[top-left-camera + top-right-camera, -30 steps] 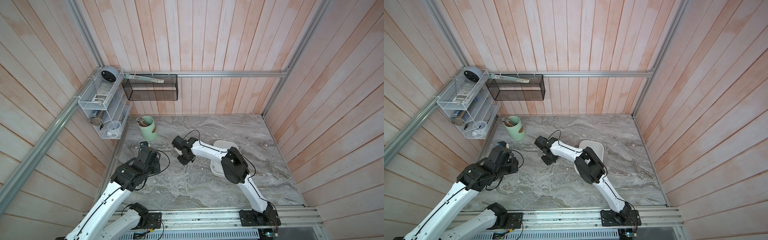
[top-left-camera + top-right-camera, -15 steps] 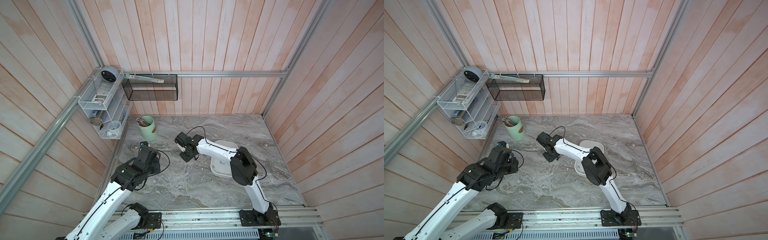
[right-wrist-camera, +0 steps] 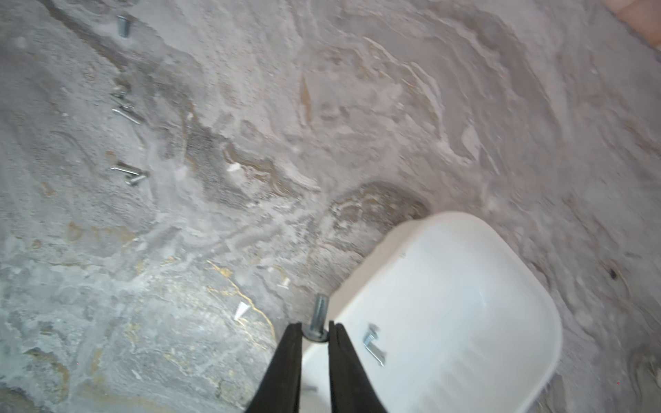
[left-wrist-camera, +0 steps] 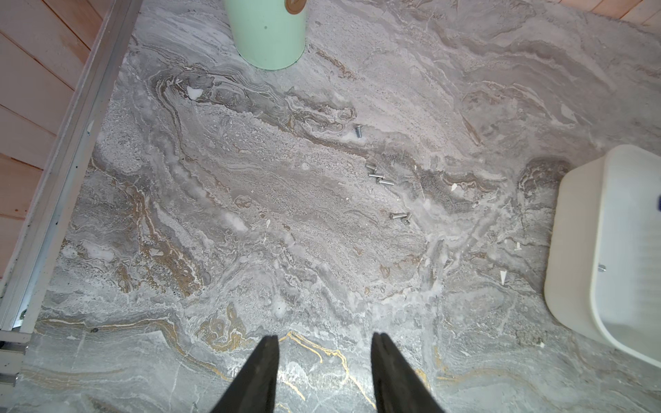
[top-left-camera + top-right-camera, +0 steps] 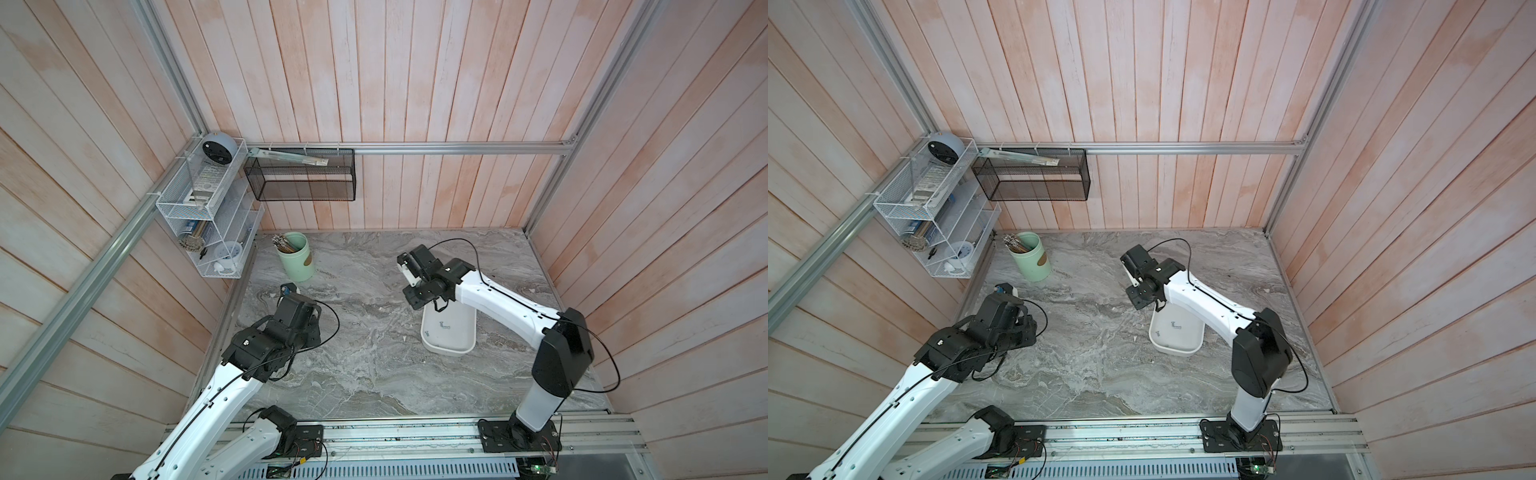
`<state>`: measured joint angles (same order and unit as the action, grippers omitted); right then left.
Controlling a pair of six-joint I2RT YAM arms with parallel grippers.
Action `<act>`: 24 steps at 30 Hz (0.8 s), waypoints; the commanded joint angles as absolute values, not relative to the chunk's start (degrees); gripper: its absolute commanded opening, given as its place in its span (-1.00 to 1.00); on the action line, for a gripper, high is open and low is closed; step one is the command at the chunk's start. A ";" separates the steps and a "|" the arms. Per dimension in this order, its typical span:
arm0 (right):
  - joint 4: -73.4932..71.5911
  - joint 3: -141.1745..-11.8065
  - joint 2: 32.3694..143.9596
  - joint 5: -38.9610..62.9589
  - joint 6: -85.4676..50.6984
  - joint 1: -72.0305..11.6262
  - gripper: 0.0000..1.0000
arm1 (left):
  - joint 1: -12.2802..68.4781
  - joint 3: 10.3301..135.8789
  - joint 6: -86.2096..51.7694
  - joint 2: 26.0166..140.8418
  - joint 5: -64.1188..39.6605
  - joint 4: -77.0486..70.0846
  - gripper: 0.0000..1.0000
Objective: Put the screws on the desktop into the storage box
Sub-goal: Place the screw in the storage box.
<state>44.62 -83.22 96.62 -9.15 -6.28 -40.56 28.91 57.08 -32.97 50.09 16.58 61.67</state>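
Held screw [image 3: 319, 309]: one, sat pinched between narrow jaws of the right gripper [image 3: 314, 327], near the storage box [image 3: 465, 279] rim. Boxed screws [image 3: 373, 345]: few, lay inside. Loose screws [image 4: 379, 177]: several, lay on the desktop [image 4: 214, 232]. Left gripper [image 4: 324, 339]: jaws stood parted, empty.

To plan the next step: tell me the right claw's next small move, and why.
Probably ease the right claw a little further over the storage box before opening. It is shut on a screw, which sits just at the box's rim; released here, it might drop outside.
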 commanded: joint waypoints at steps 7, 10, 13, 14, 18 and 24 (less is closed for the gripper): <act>31.86 -62.54 84.02 -7.58 -12.86 -28.87 -0.61 | 28.65 56.17 -32.61 50.41 16.30 60.21 -0.05; 31.47 -62.08 85.38 -7.45 -12.97 -28.39 -0.61 | 28.65 56.32 -32.72 50.97 16.34 60.48 -0.05; 32.57 -63.81 88.44 -7.56 -13.09 -28.27 -0.60 | 28.65 56.18 -32.79 50.89 16.52 60.49 -0.05; 33.92 -65.01 89.53 -7.56 -12.50 -28.31 -0.59 | 28.60 56.26 -32.83 50.82 16.52 60.40 -0.04; 37.62 -69.23 94.28 -5.97 -11.34 -28.09 -0.59 | 28.65 56.25 -32.86 51.22 16.53 60.47 -0.05; 36.39 -69.58 96.10 -4.44 -11.34 -28.08 -0.52 | 28.65 56.26 -32.88 51.17 16.87 60.56 -0.05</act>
